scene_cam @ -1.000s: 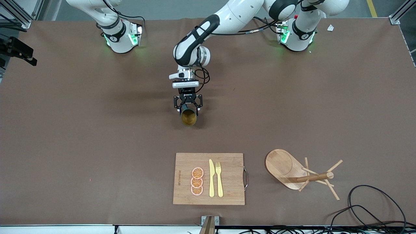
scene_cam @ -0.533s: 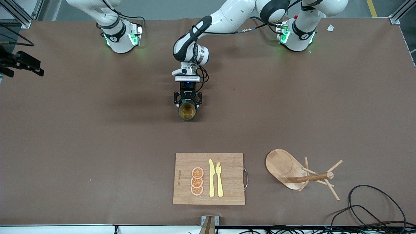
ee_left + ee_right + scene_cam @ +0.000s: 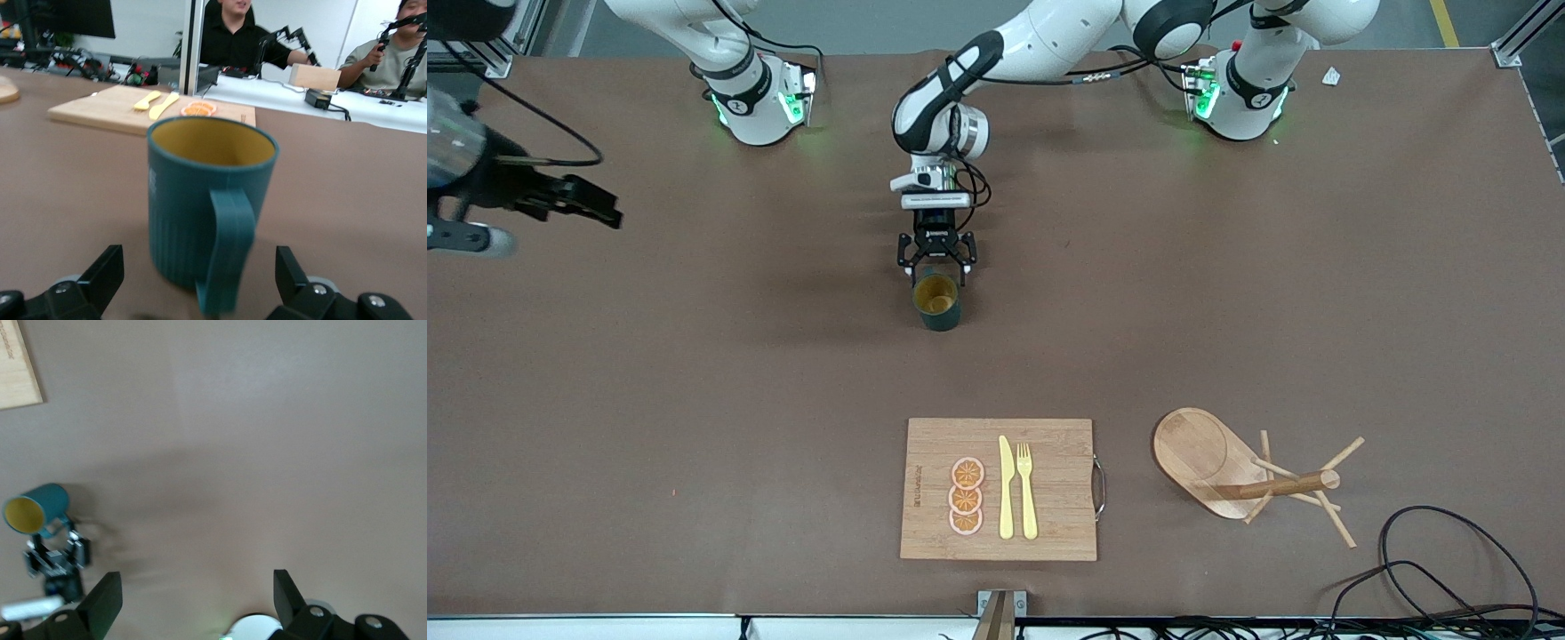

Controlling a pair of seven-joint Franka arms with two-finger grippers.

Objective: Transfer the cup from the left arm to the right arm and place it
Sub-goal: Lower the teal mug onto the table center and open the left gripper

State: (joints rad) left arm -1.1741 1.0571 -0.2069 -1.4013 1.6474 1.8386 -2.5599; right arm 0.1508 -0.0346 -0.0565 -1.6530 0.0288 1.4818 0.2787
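The dark teal cup [image 3: 937, 304] stands upright on the brown table near its middle, yellow inside showing. My left gripper [image 3: 936, 269] sits low just beside it, toward the robots' bases, open, with the handle [image 3: 229, 250] pointing between the spread fingers [image 3: 105, 275] and touching neither. In the left wrist view the cup [image 3: 193, 200] fills the middle. My right gripper [image 3: 598, 211] hangs in the air over the right arm's end of the table, open and empty [image 3: 193, 600]; its wrist view shows the cup [image 3: 39, 507] some way off.
A wooden cutting board [image 3: 1063, 489] with orange slices, a yellow knife and fork lies near the front edge. The wooden peg rack [image 3: 1232, 467] lies tipped over beside it, toward the left arm's end. Black cables [image 3: 1449, 569] loop at that corner.
The left gripper opened, let go of the cup and drew back slightly toward the bases; the cup now stands on the table. The right arm swung into view.
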